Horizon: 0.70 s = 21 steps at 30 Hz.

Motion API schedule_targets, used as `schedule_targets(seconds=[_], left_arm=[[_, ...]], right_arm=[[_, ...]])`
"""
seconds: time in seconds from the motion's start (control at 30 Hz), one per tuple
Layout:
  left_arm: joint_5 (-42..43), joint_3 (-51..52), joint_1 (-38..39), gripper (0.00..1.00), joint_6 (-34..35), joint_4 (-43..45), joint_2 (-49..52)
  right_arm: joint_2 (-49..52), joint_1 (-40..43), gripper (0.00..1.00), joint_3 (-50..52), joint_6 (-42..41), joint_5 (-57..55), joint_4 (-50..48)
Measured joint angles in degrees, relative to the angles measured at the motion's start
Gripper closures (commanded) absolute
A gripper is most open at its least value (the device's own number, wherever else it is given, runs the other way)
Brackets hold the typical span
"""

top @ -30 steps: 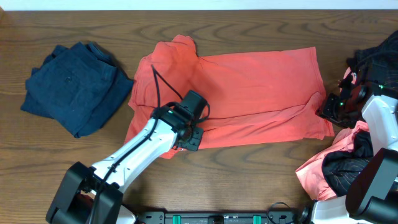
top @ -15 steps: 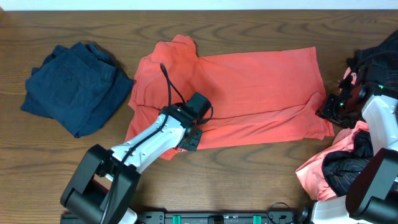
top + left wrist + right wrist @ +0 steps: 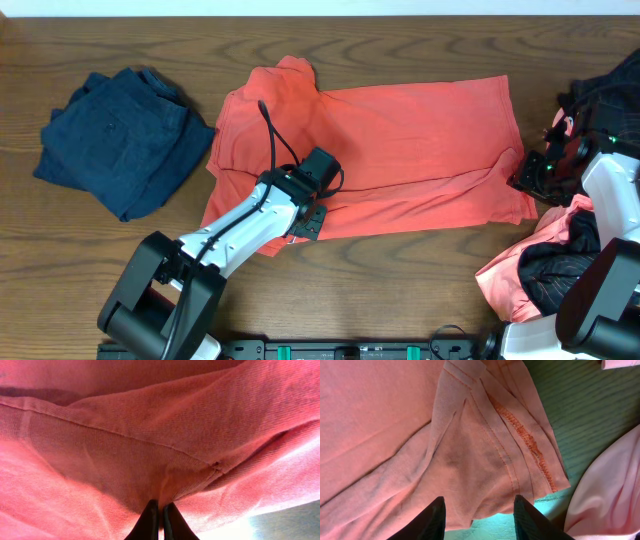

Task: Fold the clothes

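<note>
An orange-red shirt (image 3: 400, 140) lies spread on the wooden table, its lower part folded up in a band. My left gripper (image 3: 308, 208) is at the shirt's lower left edge, shut on a pinch of the orange cloth (image 3: 165, 485). My right gripper (image 3: 522, 180) is open at the shirt's right edge, its fingers (image 3: 479, 510) over the lower edge near the stitched hem corner (image 3: 520, 435), above the table.
A folded dark blue garment (image 3: 120, 140) lies at the left. A heap of pink and dark clothes (image 3: 560, 265) sits at the front right, with dark cloth (image 3: 605, 90) at the right edge. The pink cloth also shows in the right wrist view (image 3: 610, 485).
The left arm has moved down slightly and its gripper has just shut. The right arm and the shirt have not moved.
</note>
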<state>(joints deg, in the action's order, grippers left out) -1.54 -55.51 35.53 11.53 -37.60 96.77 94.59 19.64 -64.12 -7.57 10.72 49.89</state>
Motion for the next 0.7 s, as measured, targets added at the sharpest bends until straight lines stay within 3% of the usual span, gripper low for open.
schedule_targets(seconds=[0.27,0.57,0.67,0.7], left_arm=[[-5.92,-6.71,-0.15,0.94,-1.29,-2.23,0.0],[-8.11,-12.13,-0.87,0.93,-2.56,3.04,-0.11],[-8.33,-12.13,-1.01,0.83,-2.71,3.34,0.02],[-8.35,-12.13,-1.05,0.72,-2.84,3.41,0.15]], right_arm=[[0.0,0.0,0.58,0.0,0.0,0.0,0.0],[0.0,0.0,0.58,0.0,0.0,0.0,-0.02],[0.0,0.0,0.57,0.0,0.0,0.0,-0.15],[0.0,0.0,0.57,0.0,0.02,0.0,-0.26]])
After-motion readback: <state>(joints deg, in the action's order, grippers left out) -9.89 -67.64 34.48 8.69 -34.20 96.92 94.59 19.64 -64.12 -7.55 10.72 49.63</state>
